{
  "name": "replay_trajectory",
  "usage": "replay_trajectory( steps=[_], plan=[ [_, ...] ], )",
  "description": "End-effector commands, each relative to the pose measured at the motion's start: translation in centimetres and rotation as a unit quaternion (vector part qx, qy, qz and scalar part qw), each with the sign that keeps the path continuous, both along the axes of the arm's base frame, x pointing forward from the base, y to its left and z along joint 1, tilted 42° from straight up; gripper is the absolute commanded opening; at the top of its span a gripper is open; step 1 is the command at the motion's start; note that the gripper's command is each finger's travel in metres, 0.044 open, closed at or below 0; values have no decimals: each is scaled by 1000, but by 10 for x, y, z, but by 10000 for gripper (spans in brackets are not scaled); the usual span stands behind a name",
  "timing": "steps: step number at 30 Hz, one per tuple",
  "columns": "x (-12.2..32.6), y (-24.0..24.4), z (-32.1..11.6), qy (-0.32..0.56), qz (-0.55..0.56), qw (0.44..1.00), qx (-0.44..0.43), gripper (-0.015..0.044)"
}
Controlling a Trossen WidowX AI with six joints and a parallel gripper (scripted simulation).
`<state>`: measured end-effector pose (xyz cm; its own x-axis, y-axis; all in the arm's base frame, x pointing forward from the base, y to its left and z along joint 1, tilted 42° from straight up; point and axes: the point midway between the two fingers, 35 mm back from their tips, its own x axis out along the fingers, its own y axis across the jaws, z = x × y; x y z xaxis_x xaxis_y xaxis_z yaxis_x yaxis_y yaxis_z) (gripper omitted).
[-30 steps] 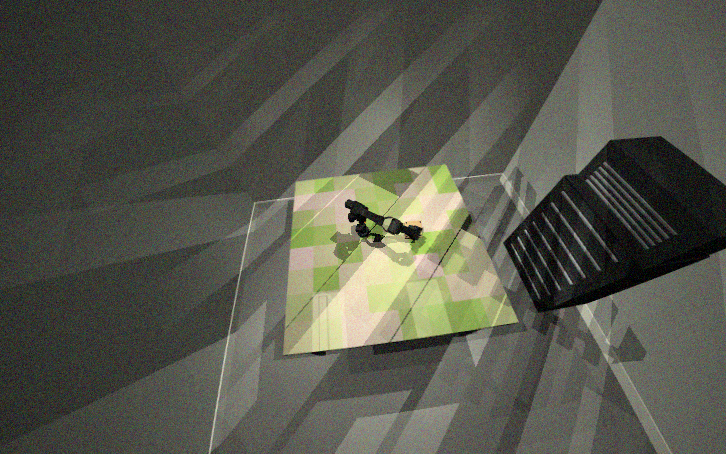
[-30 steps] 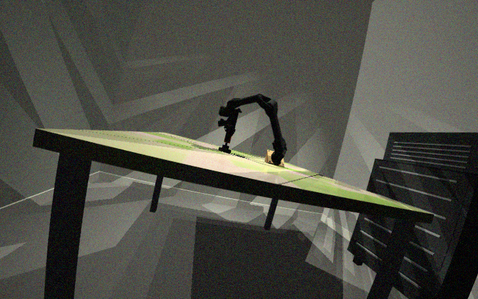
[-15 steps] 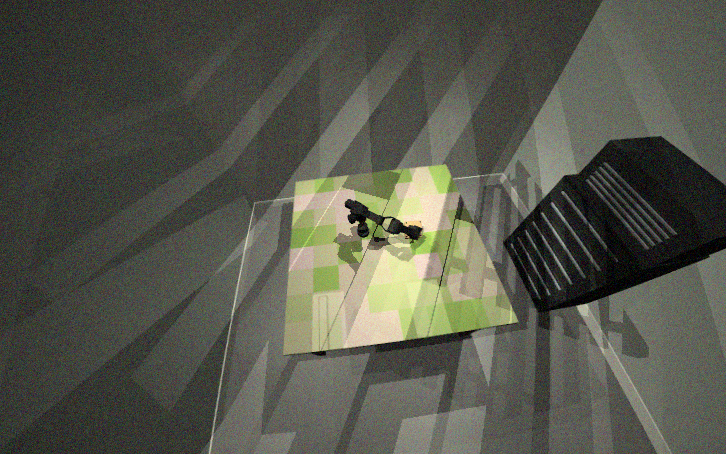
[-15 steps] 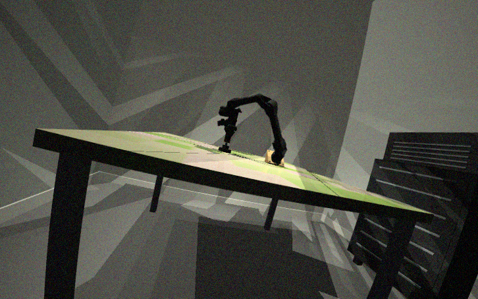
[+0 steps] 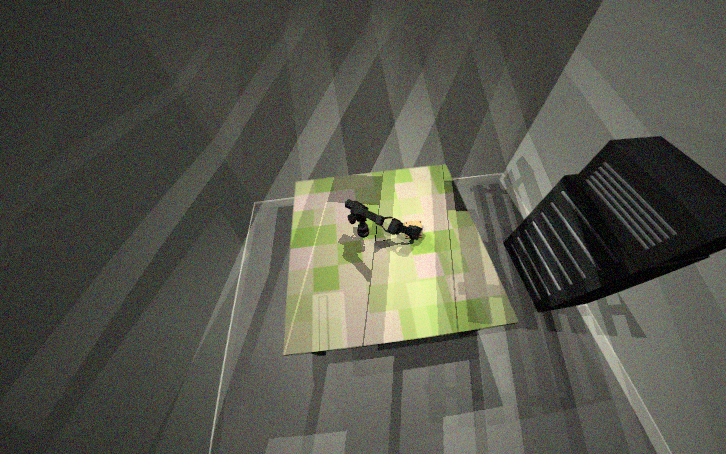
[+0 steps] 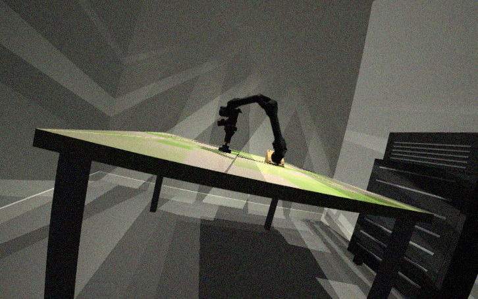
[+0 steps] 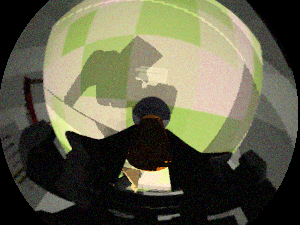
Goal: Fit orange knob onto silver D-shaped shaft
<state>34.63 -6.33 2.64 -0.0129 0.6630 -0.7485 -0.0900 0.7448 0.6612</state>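
Note:
The orange knob (image 7: 149, 146) looks dark and shadowed in the wrist view, between the black fingers of my gripper (image 7: 150, 129) (image 6: 228, 139). The gripper is shut on it and points down. The dark round pedestal (image 7: 151, 106) (image 6: 224, 149) (image 5: 363, 231) stands on the table; in the wrist view its disc shows just beyond the knob, partly covered by it. In the exterior view the fingertips are just above the pedestal. The silver shaft, the knob's hole and both flat sides are hidden, so I cannot tell whether the knob is on the shaft or lined up.
A yellow-orange block (image 5: 413, 223) (image 6: 269, 156) with dark spots stands beside the arm's base. The table (image 5: 382, 321) (image 6: 168, 155) has a green and pink checkered top crossed by shadows. A large black slatted cabinet (image 5: 615, 224) (image 6: 423, 168) stands beyond the table's right side.

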Motion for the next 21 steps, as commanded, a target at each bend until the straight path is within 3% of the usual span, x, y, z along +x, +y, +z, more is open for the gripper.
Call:
replay_trajectory(
  steps=[1, 9, 21],
  plan=[
    [1, -2, 3, -3, 1, 1000, 0, 0],
    [3, -4, 4, -69, 76, 995, 1, 0],
    [0, -2, 1, -72, 80, 994, 2, 0]
  ],
)
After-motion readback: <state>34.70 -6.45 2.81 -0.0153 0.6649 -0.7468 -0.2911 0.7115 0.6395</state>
